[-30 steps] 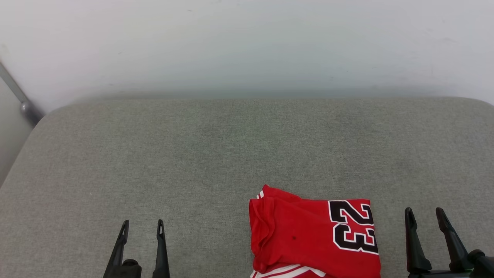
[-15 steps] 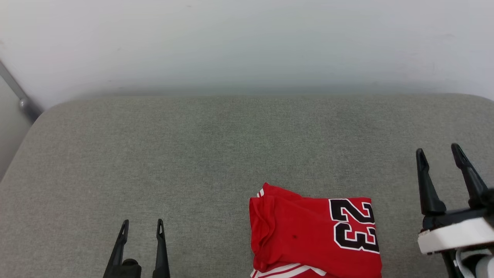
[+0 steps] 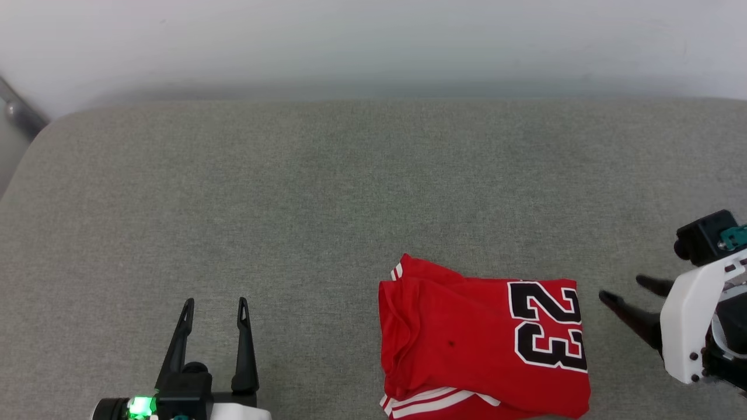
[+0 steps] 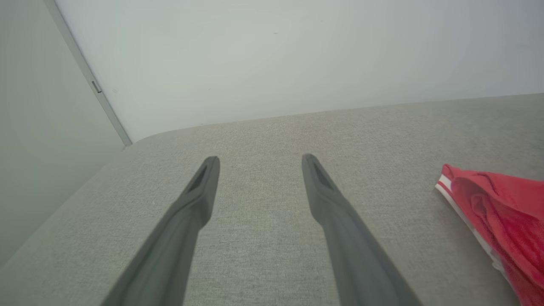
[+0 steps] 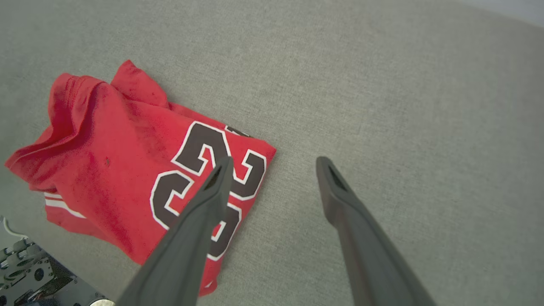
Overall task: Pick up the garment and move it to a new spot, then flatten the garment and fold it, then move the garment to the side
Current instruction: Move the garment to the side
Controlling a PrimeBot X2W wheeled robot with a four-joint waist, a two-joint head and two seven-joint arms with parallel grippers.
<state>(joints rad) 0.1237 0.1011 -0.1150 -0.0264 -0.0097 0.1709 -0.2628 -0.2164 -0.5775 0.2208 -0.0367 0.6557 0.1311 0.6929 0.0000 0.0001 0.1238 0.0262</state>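
Note:
The garment (image 3: 467, 344) lies folded into a red rectangle at the front of the grey cushion, with a black "23" on its right part and white stripes at its near edge. It also appears in the right wrist view (image 5: 119, 170) and at the right edge of the left wrist view (image 4: 501, 212). My right gripper (image 3: 621, 290) is open, tilted with its fingers pointing left, just right of the garment's right edge and apart from it. Open and holding nothing, my left gripper (image 3: 215, 305) rests well to the left of the garment.
The grey fabric cushion (image 3: 292, 192) spreads wide behind and to the left of the garment. A pale wall (image 3: 373, 41) rises behind it. A metal bar (image 3: 17, 108) runs down at the far left corner.
The right arm came down a little and turned so its fingers point left toward the garment's right edge. The head camera tipped down a little. The left gripper and the garment stayed put.

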